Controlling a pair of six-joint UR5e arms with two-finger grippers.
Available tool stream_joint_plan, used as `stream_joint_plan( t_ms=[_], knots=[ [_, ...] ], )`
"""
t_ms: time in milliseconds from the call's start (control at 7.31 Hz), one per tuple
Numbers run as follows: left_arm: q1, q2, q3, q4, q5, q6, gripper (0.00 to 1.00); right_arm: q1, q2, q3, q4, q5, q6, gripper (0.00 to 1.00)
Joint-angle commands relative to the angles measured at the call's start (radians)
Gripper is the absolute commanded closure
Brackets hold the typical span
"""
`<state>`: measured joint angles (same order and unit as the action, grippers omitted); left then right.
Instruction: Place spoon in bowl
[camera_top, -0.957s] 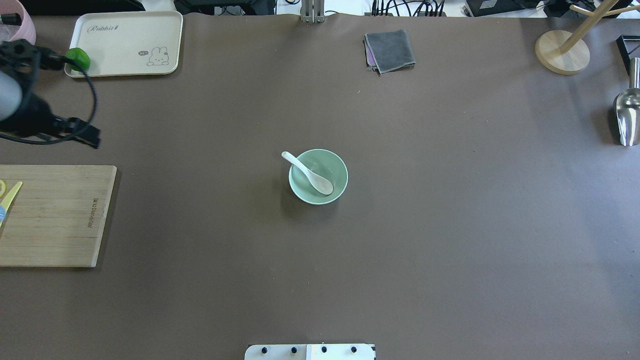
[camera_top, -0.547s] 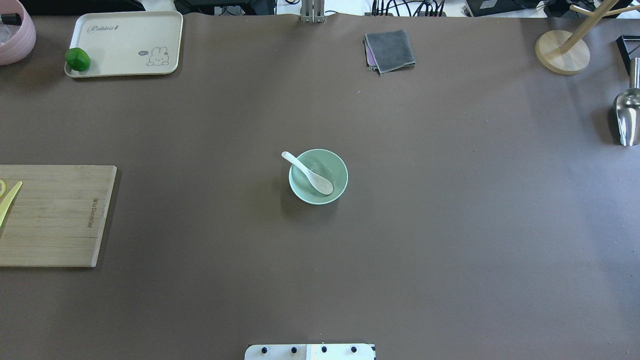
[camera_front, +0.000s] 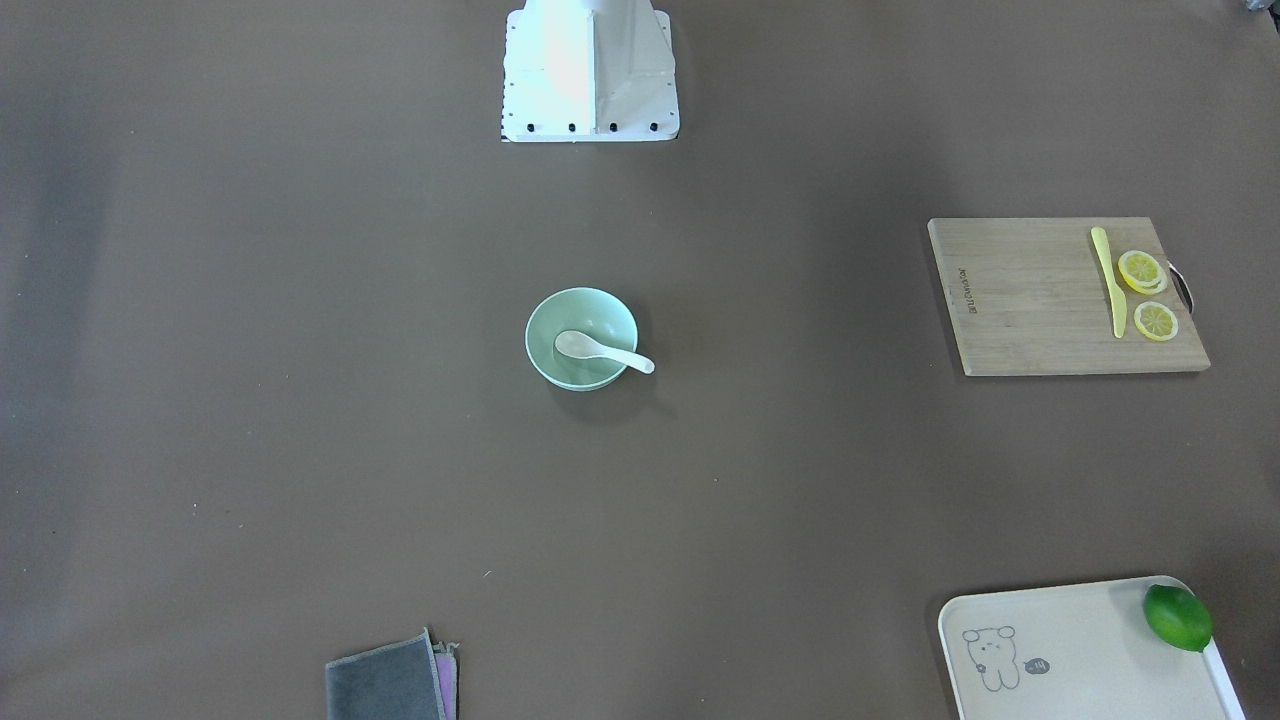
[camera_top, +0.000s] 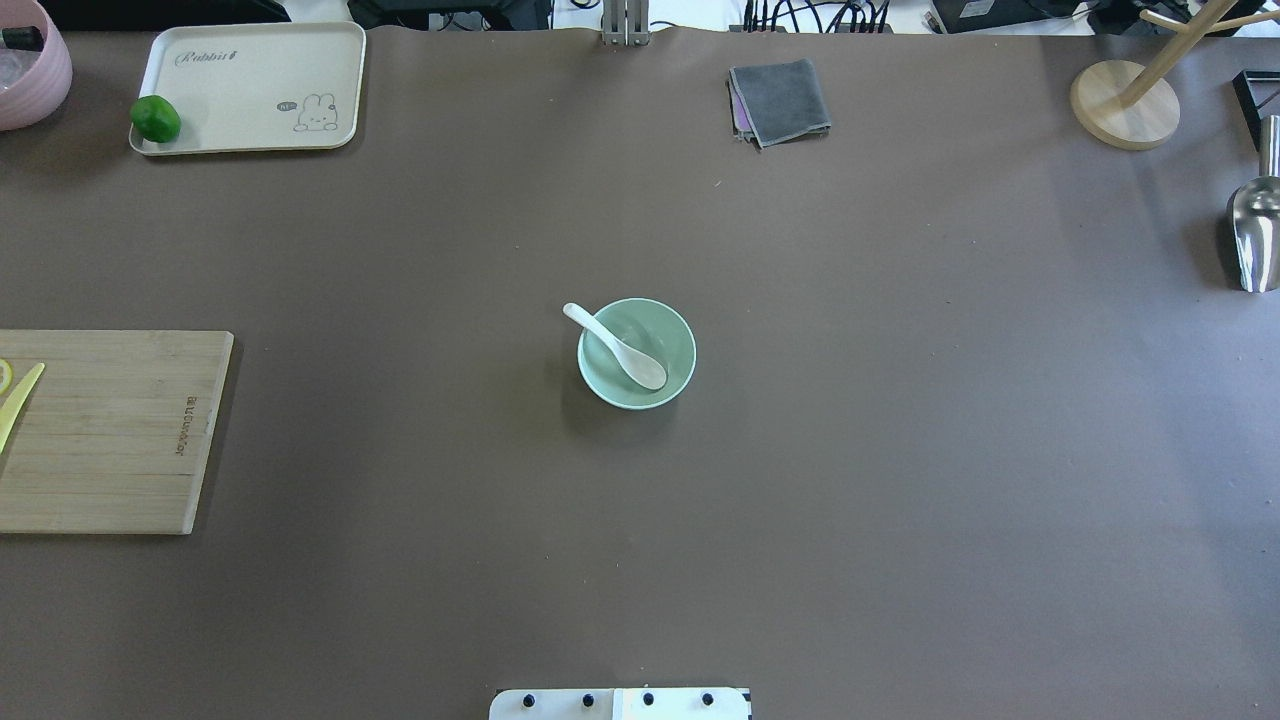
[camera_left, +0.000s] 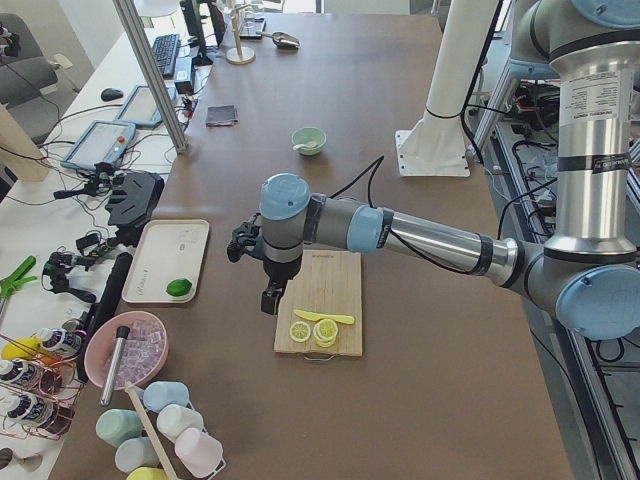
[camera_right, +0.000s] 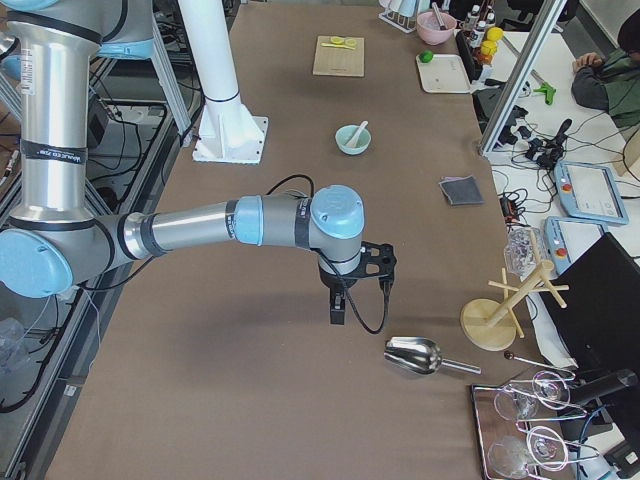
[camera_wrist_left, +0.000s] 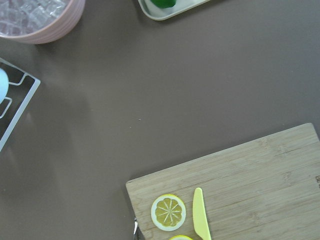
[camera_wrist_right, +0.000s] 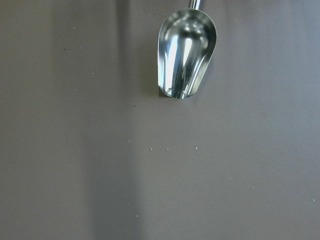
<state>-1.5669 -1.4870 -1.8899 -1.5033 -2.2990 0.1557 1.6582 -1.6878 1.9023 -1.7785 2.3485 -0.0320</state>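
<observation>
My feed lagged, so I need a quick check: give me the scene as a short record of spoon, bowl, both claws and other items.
bowl: upright, mid-table
spoon: scoop inside the bowl, handle resting over the rim, nothing holding it
left claw: by the cutting board, away from the bowl; open or shut unclear
right claw: near the metal scoop, away from the bowl; open or shut unclear
also there: tray with lime, grey cloth
task: looks done
</observation>
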Motion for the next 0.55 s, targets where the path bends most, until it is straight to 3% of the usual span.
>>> stream_joint_plan(
  t_ms=[0,410],
  knots=[
    [-0.071,0.057,0.009,0.067,-0.107,0.084,0.02,0.0,-0.009,0.001,0.001,0.002,0.0,0.0],
    [-0.097,0.122,0.0,0.063,-0.135,0.085,0.02,0.0,-0.078,-0.003,0.143,0.0,0.001,0.0]
  ],
)
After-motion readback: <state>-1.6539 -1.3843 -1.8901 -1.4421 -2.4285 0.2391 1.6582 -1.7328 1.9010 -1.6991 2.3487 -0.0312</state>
